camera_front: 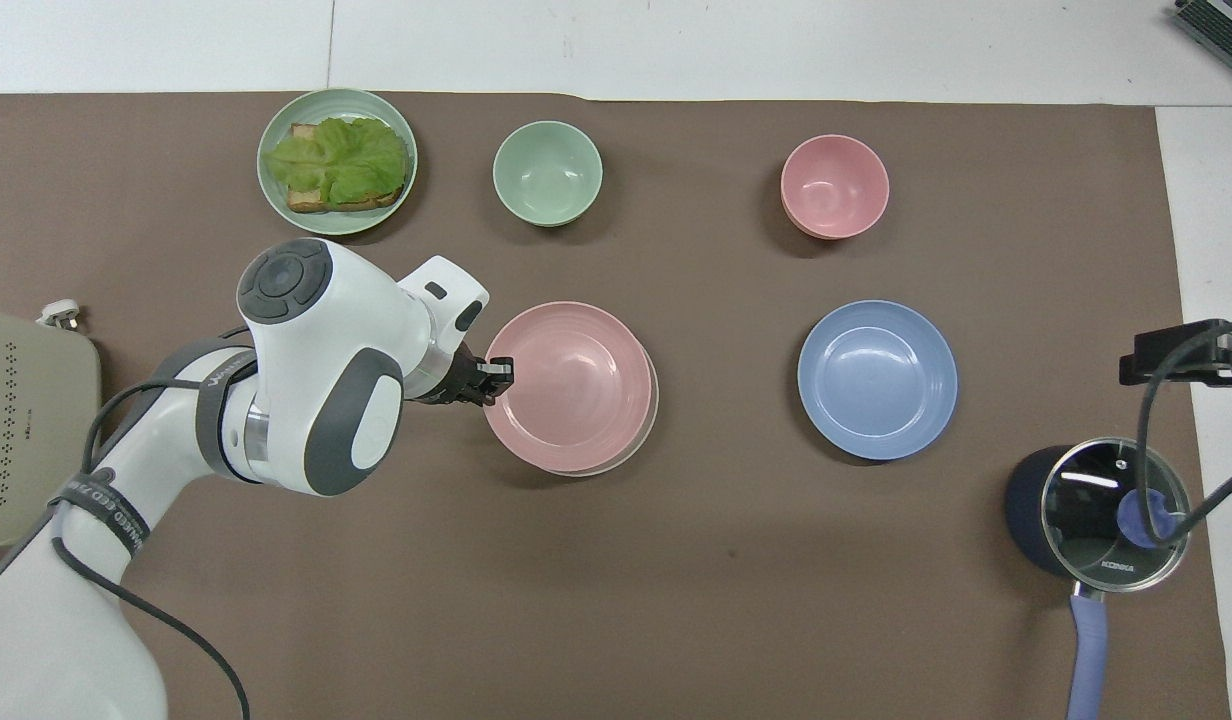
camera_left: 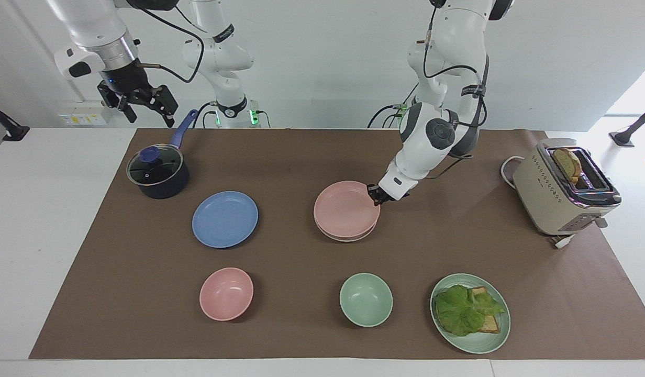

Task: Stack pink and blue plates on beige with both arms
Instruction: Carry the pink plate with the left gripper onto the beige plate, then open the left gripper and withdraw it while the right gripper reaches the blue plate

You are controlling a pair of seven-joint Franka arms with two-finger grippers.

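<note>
Bare mat (camera_left: 296, 157) around blue plate (camera_left: 224, 219), saucepan (camera_left: 158, 173) just beside its robot-side rim, pink bowl (camera_left: 226, 294) near it.

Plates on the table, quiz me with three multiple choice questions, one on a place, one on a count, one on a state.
1. What lies on the beige plate?
A. blue plate
B. pink plate
C. green bowl

2. How many bowls are out?
A. one
B. two
C. four

3. The left pincer is:
A. shut on the pink plate's rim
B. open above the pot
C. holding the toaster

B: the pink plate covers the beige one, only an edge showing.
B: one pink bowl, one green bowl.
A: the left pincer pinches that rim; the right pincer waits open.
</note>
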